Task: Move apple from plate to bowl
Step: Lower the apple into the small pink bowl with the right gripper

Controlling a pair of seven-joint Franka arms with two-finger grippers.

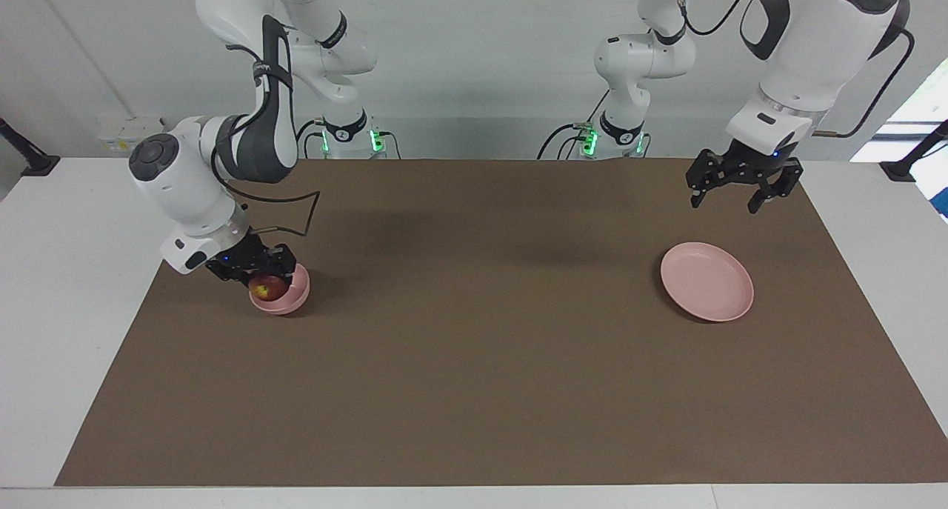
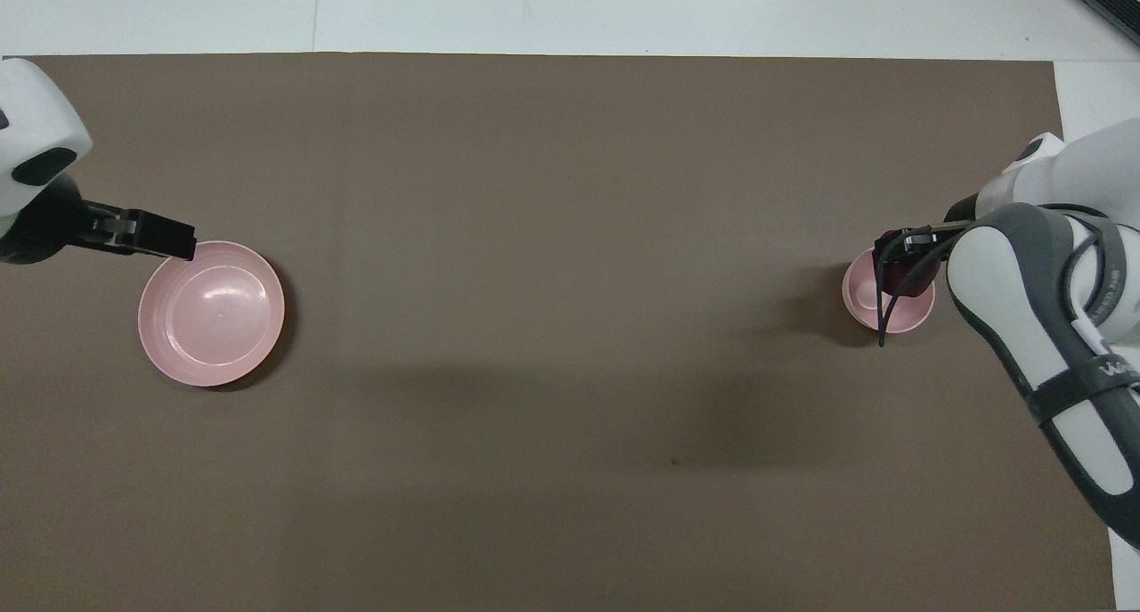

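The right gripper [image 1: 261, 279] is clamping the apple [image 1: 264, 289] at the bowl [image 1: 295, 298] — jaws closed on it, its underside in view above the rim. The left gripper [image 1: 742, 190] is hanging over the surface [image 1: 474, 390] beside the plate [image 1: 707, 281] — jaws spread, holding nothing; the overhead view is cutting off its arm.
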